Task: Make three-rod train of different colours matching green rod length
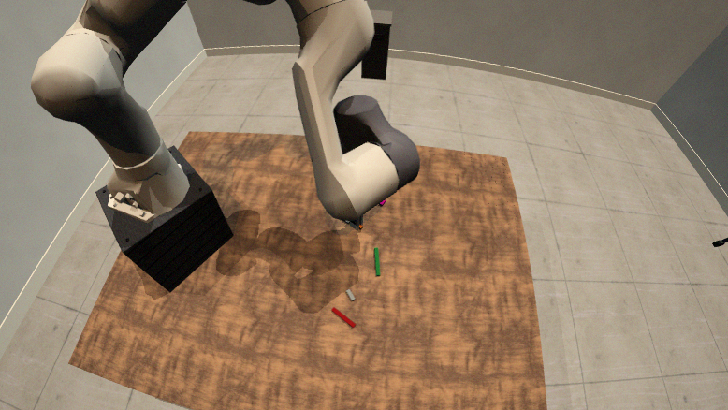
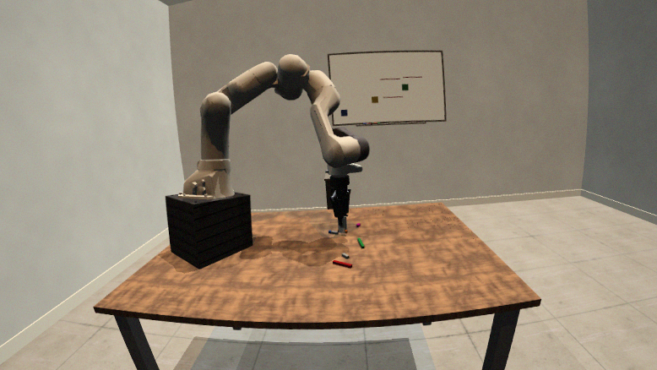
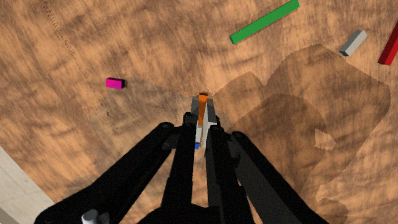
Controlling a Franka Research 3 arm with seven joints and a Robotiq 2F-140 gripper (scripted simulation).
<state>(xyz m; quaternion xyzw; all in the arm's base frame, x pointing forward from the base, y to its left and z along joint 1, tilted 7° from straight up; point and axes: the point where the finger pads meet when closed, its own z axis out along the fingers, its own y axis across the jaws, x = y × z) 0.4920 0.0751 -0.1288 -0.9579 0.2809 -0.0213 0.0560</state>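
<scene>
My gripper (image 3: 201,107) (image 2: 340,228) points straight down at the table near its middle. It is shut on the orange rod (image 3: 201,109), which sticks out ahead of the fingertips, low at the table top; its tip shows under the wrist (image 1: 360,224). A small blue rod (image 3: 197,145) lies right under the fingers, and in the exterior view it lies (image 2: 332,231) just left of them. The green rod (image 1: 376,261) (image 3: 265,21) lies flat nearer the front. The magenta rod (image 3: 115,83) (image 2: 358,225) lies apart behind the gripper.
A grey rod (image 1: 350,295) and a red rod (image 1: 342,316) lie close together in front of the green rod, also in the wrist view's top right (image 3: 353,42). The black robot base block (image 1: 163,234) stands at the table's left.
</scene>
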